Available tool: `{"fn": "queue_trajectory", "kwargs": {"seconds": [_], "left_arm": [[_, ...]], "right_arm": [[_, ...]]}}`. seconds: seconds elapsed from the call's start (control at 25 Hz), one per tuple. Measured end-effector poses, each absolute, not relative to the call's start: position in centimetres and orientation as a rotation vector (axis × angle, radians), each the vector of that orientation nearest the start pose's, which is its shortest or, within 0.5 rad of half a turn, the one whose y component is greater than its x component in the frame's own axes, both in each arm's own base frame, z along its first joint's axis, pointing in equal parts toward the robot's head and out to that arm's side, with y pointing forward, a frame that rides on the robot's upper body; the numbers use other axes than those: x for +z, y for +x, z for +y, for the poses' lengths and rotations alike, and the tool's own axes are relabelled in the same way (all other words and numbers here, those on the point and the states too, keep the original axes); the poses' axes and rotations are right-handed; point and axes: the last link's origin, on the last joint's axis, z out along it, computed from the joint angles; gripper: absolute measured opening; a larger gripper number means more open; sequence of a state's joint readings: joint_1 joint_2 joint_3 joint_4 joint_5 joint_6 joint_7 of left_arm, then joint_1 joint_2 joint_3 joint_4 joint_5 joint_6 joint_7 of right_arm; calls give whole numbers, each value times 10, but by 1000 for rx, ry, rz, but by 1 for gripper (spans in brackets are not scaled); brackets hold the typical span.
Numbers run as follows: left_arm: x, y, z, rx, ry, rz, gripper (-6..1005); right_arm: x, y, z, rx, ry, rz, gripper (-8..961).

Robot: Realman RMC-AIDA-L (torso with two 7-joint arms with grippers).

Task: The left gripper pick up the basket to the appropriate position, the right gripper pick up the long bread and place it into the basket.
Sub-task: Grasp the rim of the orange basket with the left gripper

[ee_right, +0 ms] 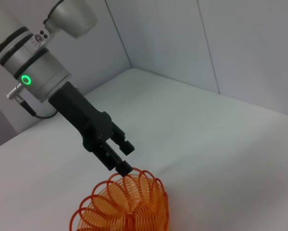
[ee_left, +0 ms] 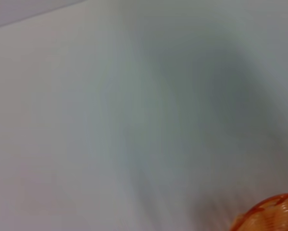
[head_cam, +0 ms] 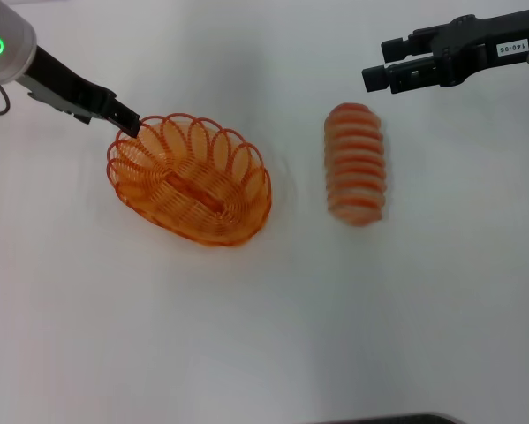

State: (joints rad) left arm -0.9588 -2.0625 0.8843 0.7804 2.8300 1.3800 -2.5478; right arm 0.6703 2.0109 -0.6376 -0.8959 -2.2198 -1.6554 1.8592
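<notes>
The white table (head_cam: 264, 336) stretches bare and broad in front of and to both sides of the two objects, and the right wrist view shows pale walls (ee_right: 182, 43) rising at its far edge, well behind the work. The basket (head_cam: 192, 178) sits left of centre, an oval of thin orange wire with a looped, petal-like rim, see-through right down to its ringed floor; nothing lies inside it. The left gripper (head_cam: 127, 124) reaches in from the upper left on a grey wrist with a green light, its black prongs open by a loop at the basket's far left rim, as the right wrist view (ee_right: 122, 166) confirms. The left wrist view catches only a blurred orange edge of the basket (ee_left: 271, 216) against the table. The long bread (head_cam: 355, 163) lies on the table to the right of the basket, well apart from it, a pale tan loaf ridged with orange-red crosswise stripes, its long axis running away from the robot. The right gripper (head_cam: 376, 78) hovers above and beyond the loaf's far end, black with a small white label, its two fingers spread and holding nothing.
</notes>
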Motion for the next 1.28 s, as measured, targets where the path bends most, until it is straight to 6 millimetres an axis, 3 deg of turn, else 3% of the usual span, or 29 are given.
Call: {"fn": "queue_trajectory", "kwargs": {"seconds": [1.2, 1.28], "left_arm": [[-28, -210, 416, 470, -2388, -1221, 748], [-28, -211, 416, 468, -2386, -1224, 675]], "right_arm": [[61, 228, 376, 418, -2729, 859, 759], [61, 228, 377, 418, -2727, 860, 759]]}}
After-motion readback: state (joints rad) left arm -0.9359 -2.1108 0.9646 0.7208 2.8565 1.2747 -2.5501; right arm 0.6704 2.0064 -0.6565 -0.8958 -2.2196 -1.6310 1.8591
